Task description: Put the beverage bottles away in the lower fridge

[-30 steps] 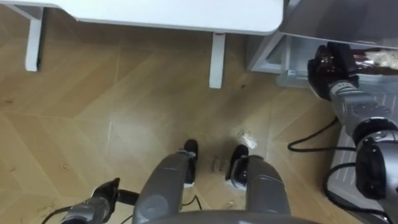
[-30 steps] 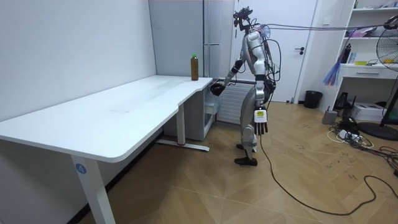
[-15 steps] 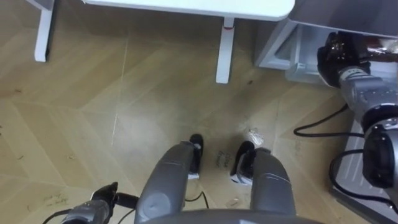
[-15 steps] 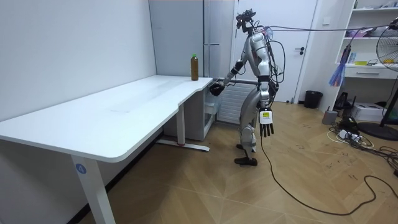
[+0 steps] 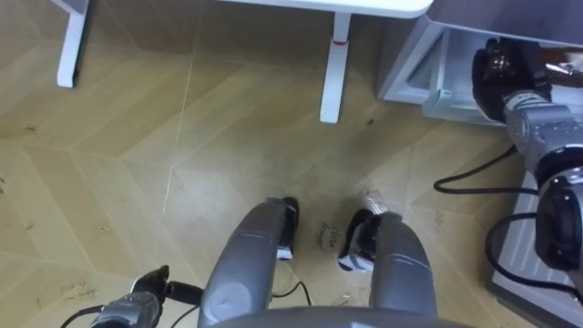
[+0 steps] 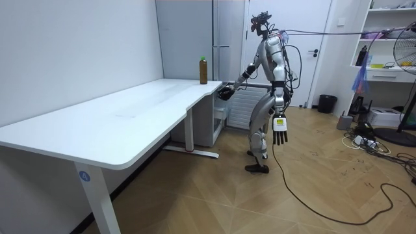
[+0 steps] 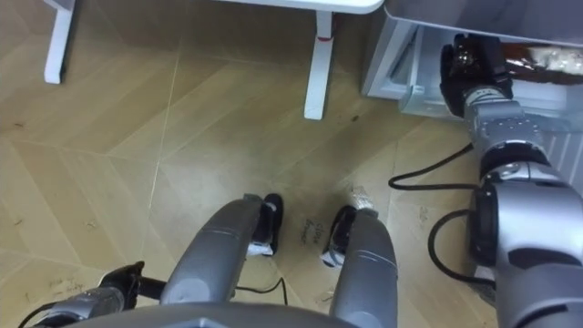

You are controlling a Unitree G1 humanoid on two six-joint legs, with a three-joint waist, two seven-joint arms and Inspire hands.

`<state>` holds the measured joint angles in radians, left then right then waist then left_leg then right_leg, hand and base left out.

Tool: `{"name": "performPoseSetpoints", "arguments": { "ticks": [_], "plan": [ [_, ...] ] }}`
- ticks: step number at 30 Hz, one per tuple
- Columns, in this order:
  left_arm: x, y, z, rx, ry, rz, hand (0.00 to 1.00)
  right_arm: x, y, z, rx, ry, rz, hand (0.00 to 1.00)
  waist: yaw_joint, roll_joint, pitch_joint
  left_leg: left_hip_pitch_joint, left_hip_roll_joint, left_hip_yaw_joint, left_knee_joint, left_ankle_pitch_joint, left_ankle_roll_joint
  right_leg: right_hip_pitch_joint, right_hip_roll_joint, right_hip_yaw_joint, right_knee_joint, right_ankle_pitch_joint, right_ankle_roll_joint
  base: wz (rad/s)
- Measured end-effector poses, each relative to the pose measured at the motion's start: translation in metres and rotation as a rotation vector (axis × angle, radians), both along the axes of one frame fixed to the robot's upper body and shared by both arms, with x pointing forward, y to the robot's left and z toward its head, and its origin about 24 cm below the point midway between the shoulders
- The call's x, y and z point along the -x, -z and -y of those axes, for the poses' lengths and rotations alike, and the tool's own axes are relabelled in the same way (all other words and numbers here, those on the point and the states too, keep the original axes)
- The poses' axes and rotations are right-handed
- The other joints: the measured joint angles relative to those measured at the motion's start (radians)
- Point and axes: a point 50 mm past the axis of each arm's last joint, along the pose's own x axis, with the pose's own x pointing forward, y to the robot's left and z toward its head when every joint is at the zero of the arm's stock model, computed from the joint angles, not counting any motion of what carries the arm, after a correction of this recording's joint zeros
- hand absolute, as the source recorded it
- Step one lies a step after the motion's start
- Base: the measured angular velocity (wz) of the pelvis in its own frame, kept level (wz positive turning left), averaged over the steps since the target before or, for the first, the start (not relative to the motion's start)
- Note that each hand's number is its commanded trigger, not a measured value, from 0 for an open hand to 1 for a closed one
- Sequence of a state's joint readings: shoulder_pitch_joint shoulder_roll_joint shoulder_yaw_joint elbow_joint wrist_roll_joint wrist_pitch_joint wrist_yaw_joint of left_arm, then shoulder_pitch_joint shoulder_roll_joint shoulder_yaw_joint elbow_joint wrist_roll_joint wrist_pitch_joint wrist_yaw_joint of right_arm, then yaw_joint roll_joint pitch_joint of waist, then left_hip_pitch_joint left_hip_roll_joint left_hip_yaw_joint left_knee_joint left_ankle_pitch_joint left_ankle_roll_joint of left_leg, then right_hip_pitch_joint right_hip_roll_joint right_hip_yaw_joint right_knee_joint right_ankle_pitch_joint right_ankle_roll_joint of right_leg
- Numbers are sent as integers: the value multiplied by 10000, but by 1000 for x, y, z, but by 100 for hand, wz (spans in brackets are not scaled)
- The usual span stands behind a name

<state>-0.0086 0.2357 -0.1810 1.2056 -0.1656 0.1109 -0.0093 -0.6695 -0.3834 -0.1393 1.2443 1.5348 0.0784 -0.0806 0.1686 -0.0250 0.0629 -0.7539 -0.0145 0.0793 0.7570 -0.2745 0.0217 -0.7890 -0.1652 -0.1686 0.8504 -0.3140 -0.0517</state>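
Observation:
A brown bottle with a green cap (image 6: 203, 70) stands on the far end of the white desk (image 6: 130, 117), beside the tall grey fridge (image 6: 227, 32). I stand at the desk's end, facing the fridge's lower part. My right hand (image 5: 504, 68) is stretched out to the mouth of the open lower compartment (image 5: 428, 82) and looks dark against it. Something brown (image 7: 547, 56) lies inside, just past the hand. My left hand (image 6: 278, 130) hangs by my side with straight fingers and holds nothing; it also shows low in the left eye view (image 5: 146, 296).
A desk leg (image 5: 334, 68) stands close to the left of the fridge. In the room view, a dark bin (image 6: 327, 103), a fan (image 6: 406, 78) and floor cables with a power strip (image 6: 361, 140) lie behind me. Bare wooden floor stretches to my left.
The eye view has shifted slightly as the head moved. My left hand has swung a little outward from my leg. My right hand stays at the fridge's lower opening.

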Motion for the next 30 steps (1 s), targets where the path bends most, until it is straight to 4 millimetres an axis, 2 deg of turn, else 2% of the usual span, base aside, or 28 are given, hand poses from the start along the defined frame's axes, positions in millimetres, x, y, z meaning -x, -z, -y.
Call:
{"name": "performPoseSetpoints", "arguments": {
  "ticks": [30],
  "plan": [
    [-1,0,1,157,-245,112,0,0,-2,4,212,-7,64,0,-21,-69,-29,-16,17,3,143,-42,50,64,-14,-50,-16,68,18,0]
  ]
}}
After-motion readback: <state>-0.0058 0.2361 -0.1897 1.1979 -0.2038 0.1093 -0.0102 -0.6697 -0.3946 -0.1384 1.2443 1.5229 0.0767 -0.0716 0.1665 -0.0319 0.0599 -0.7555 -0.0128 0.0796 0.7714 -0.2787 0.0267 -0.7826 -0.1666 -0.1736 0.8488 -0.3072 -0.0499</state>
